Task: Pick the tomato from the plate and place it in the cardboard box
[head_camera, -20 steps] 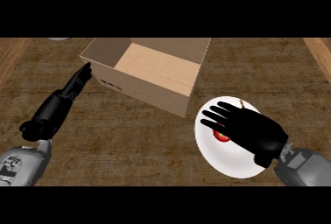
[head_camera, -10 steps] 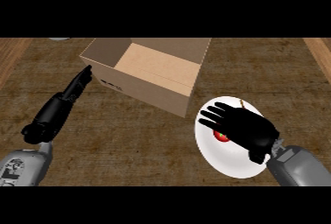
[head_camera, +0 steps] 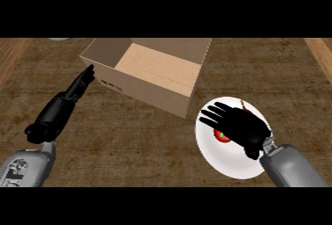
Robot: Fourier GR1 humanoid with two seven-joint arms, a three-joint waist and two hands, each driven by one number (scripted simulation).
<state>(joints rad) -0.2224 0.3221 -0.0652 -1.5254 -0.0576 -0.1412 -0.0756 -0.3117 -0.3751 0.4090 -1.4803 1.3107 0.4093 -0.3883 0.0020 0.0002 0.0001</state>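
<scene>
On the bench (head_camera: 130,145) the cardboard box (head_camera: 152,72) stands open toward the far edge, with the white plate (head_camera: 224,160) just off its near-right corner. The right hand (head_camera: 239,126) hovers over the plate, fingers spread apart. The tomato (head_camera: 222,136) lies directly under its palm, so this hand is nearer. The left hand (head_camera: 68,101), fingers straight, rests beside the box's left wall.

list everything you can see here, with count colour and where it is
cardboard box: one, tan, open top, upper middle of the counter
plate: one, white, right of the box
tomato: one, red, on the plate, mostly hidden under the right hand
counter: one, brown wood grain, under everything
unknown object: one, grey, top left edge, cut off
left hand: one, black, fingers straight, beside the box's left wall
right hand: one, black, open over the tomato
</scene>
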